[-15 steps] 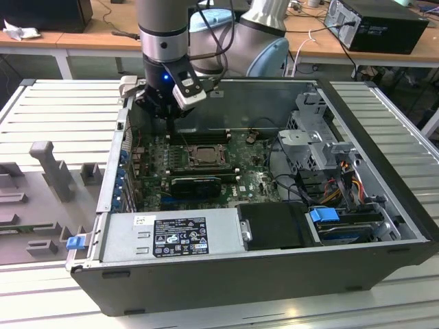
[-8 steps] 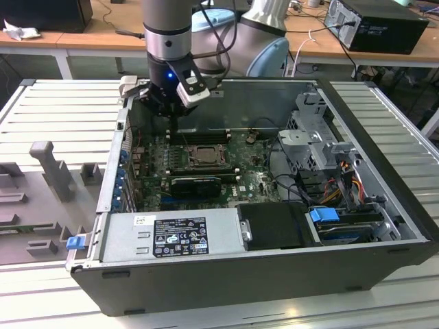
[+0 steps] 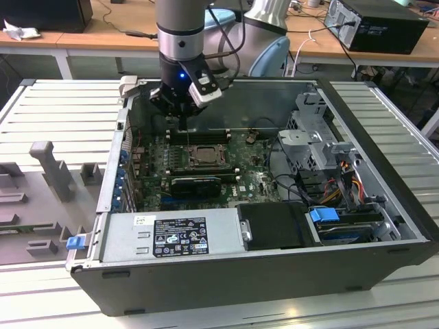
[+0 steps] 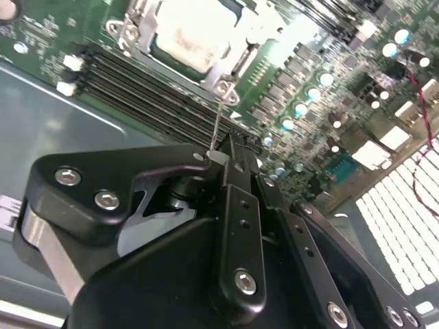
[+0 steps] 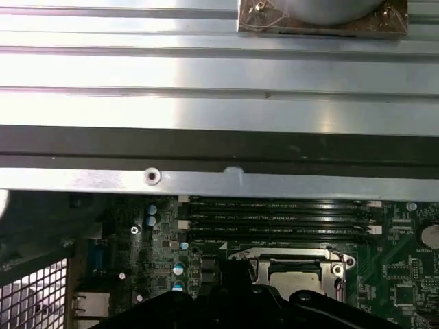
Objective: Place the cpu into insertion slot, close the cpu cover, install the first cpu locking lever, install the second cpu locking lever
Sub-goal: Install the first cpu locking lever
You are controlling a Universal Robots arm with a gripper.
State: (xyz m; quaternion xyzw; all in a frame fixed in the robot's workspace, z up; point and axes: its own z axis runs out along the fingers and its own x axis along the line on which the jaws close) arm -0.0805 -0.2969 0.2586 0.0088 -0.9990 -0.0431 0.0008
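The one hand (image 4: pixel 218 162) is pinched narrow on the tip of one thin lever (image 4: pixel 218 120) that rises from the socket's corner. One cpu (image 4: pixel 195 34) lies in the slot (image 3: pixel 188 156), framed by one shut cover (image 4: pixel 230 66).

Printed label (image 3: pixel 180 238) on power supply (image 3: pixel 223 236), none of its text legible

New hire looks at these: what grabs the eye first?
The open computer case on the slatted table, with the arm's claw poised over its green motherboard. In the second wrist view the claw is pinched on a thin wire locking lever beside the pale cpu, which lies framed by the cpu cover.
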